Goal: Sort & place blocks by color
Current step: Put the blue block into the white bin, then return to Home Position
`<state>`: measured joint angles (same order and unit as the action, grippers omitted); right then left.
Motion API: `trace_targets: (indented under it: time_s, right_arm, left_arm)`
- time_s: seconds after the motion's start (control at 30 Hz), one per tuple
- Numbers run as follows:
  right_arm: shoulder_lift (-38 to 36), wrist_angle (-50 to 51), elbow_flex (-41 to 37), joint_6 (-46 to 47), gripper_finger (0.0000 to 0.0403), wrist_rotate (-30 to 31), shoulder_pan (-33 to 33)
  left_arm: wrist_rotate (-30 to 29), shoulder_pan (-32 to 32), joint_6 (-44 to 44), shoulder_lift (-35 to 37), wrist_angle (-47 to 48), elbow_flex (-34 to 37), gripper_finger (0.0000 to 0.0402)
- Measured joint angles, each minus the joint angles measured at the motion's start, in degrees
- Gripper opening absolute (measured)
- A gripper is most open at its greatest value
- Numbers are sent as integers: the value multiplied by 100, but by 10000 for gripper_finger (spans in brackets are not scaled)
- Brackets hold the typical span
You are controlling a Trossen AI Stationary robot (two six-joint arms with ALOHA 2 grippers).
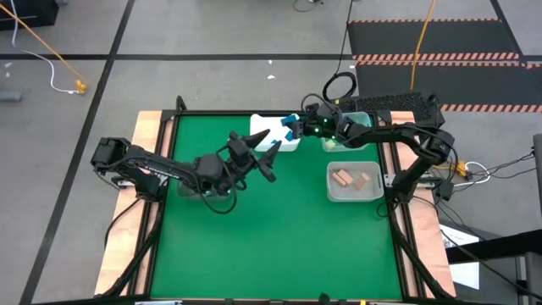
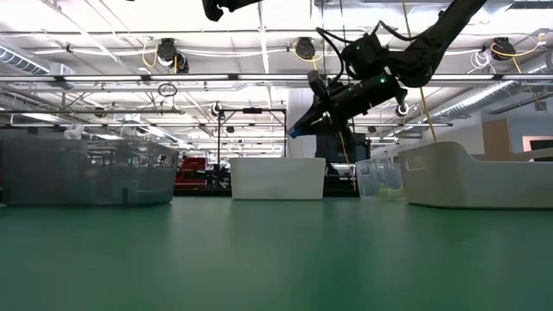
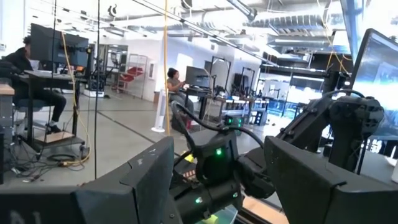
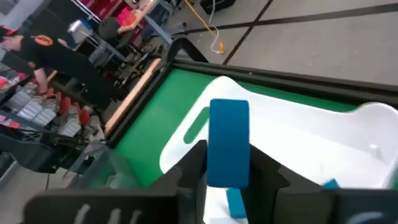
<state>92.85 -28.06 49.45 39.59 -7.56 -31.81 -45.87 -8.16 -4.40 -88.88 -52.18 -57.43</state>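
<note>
Clamped between the right gripper (image 4: 229,177) fingers, a blue rectangular toy block (image 4: 229,142) is hanging over the white plastic bin (image 4: 298,134) at twelve o'clock, awaiting release; left gripper (image 1: 264,159) is idling, jaws apart.

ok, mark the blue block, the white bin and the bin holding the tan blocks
blue block (image 4: 229,144): right wrist view, middle of its face, between the right hand's fingers
white bin (image 4: 292,134): right wrist view, inner wall
clear bin (image 1: 355,194): high view, near rim
</note>
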Motion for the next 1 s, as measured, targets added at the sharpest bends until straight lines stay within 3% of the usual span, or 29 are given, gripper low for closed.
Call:
trace_targets:
  time_s: [0.33,0.57,0.83,1.0]
  right_arm:
    - [54,-574,0,-283,176,-9,0]
    - [-382,-550,0,-378,228,-469,-5]
    - [-1567,448,0,-1597,233,-413,81]
    - [-2335,1552,0,-2096,233,271,79]
  left_arm:
    - [5,20,7,0,30,0,250]
    - [47,-33,471,143,420,0,250]
    - [761,61,1336,1354,3395,0,250]
    - [841,182,1948,2407,5415,0,251]
